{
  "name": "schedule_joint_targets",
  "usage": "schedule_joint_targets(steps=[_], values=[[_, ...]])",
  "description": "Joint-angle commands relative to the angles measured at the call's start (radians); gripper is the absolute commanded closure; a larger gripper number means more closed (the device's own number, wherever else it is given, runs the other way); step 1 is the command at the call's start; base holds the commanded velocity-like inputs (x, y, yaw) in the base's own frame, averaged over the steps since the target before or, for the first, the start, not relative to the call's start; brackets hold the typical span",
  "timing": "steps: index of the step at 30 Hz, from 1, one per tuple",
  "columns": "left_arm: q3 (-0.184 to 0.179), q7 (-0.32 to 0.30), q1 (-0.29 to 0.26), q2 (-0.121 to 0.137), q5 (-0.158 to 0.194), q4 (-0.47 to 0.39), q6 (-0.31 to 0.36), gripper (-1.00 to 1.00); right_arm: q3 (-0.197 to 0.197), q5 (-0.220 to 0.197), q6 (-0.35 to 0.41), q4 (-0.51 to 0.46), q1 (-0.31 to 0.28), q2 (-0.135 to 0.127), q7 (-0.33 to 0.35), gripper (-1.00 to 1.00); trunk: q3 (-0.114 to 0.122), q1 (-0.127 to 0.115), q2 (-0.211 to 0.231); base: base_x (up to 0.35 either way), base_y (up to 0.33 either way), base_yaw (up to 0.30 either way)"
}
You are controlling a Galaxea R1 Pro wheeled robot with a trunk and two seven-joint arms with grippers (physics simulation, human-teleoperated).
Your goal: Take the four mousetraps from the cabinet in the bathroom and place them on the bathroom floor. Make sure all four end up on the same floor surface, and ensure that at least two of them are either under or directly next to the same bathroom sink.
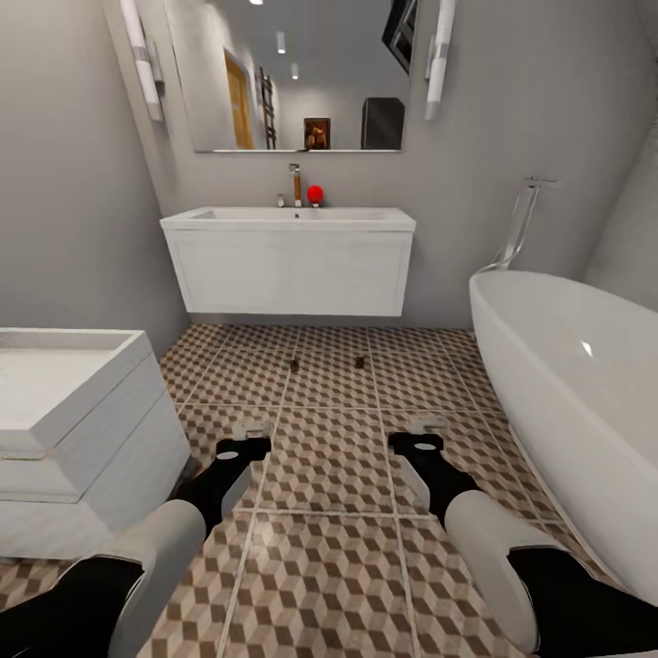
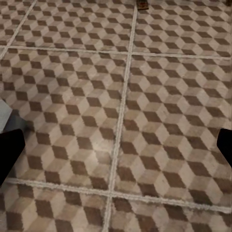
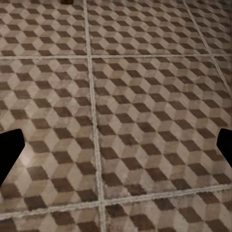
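Observation:
Two tiny tan mousetraps (image 1: 294, 365) (image 1: 359, 362) lie on the cube-patterned bathroom floor (image 1: 329, 475), just in front of the white sink (image 1: 288, 219) and its vanity. One mousetrap (image 2: 142, 4) sits at the frame edge in the left wrist view, and another mousetrap (image 3: 67, 1) does in the right wrist view. My left gripper (image 1: 247, 431) (image 2: 116, 150) and right gripper (image 1: 425, 427) (image 3: 116, 150) hang low over bare tiles, both open and empty, well short of the traps. The wooden cabinet is out of view.
A white oval bathtub (image 1: 567, 366) fills the right side. A white boxy fixture (image 1: 73, 420) stands close on the left. A red ball (image 1: 314, 193) sits beside the chrome faucet (image 1: 295, 183), under a wall mirror (image 1: 302, 73). Open tiles run between the arms towards the vanity.

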Motion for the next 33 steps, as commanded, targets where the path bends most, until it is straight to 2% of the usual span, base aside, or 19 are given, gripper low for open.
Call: schedule_joint_targets(steps=[1,6,11,18,33], values=[[-0.008,0.007,0.0,0.001,0.011,-0.002,0.006,-1.0,0.001,0.0,0.007,-0.002,0.0,0.0,-0.004,-1.0,0.003,-0.001,0.0,0.0,0.0,0.0],[-0.007,0.007,0.0,0.001,0.026,-0.001,0.006,-1.0,0.001,-0.001,0.007,-0.002,0.0,0.0,-0.004,-1.0,0.022,-0.003,0.001,0.0,0.0,0.0],[-0.004,0.007,0.0,0.002,0.071,0.001,0.006,-1.0,0.001,-0.002,0.008,0.002,0.001,0.0,-0.004,-1.0,0.042,-0.005,0.002,0.0,0.0,0.0],[-0.004,0.007,0.0,0.004,0.114,0.003,0.007,-1.0,0.0,-0.003,0.008,0.007,0.001,-0.002,-0.003,-1.0,0.069,-0.008,0.004,0.0,0.0,0.0],[-0.004,0.007,0.0,0.005,0.138,0.03,0.006,-1.0,0.001,-0.005,0.008,0.015,0.0,-0.013,-0.001,-1.0,0.127,-0.015,0.007,0.0,0.0,0.0]])
